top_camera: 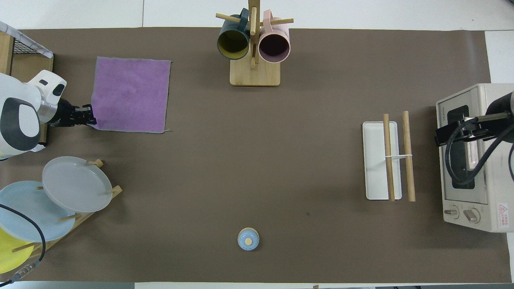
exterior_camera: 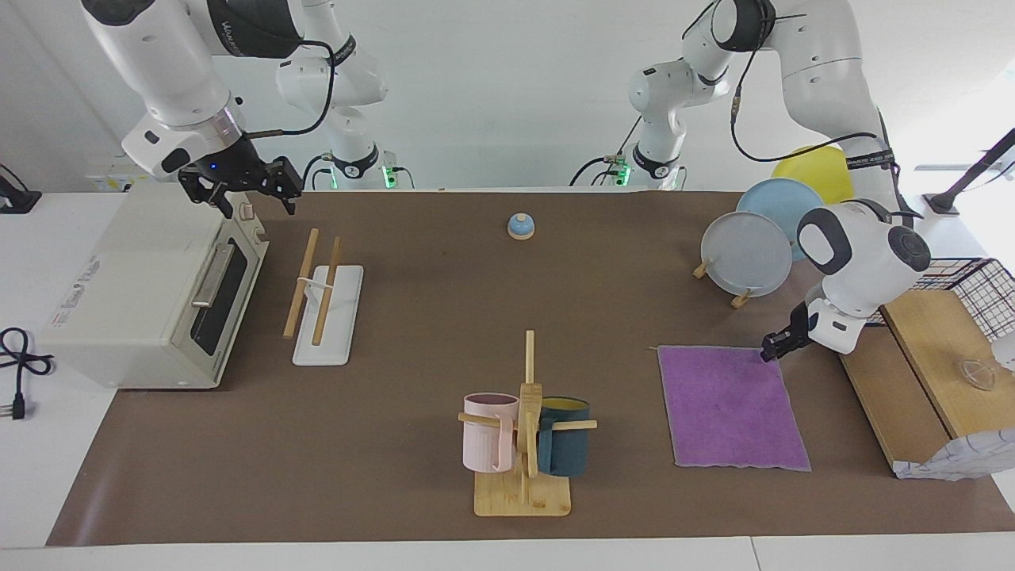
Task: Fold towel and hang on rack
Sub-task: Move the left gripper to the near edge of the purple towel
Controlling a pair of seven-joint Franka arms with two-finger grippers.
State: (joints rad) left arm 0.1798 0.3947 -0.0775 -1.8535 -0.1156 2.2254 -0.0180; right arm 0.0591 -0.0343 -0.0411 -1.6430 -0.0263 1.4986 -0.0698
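Observation:
The purple towel [exterior_camera: 729, 404] [top_camera: 130, 94] lies flat on the brown mat toward the left arm's end of the table. My left gripper [exterior_camera: 771, 351] [top_camera: 88, 120] is down at the towel's corner nearest the robots, on the left arm's side, with its fingertips still closing on the cloth's edge. The rack [exterior_camera: 317, 293] [top_camera: 395, 160], two light wooden rods over a white base, stands toward the right arm's end, beside the toaster oven. My right gripper [exterior_camera: 254, 206] hangs open over the toaster oven's top with nothing in it; that arm waits.
A cream toaster oven [exterior_camera: 143, 293] sits at the right arm's end. A bamboo mug stand [exterior_camera: 523, 496] with two mugs stands mid-table, farther from the robots than a small blue bell [exterior_camera: 521, 226]. Plates on a wooden stand [exterior_camera: 745, 254] and a wooden board [exterior_camera: 912, 357] flank the left gripper.

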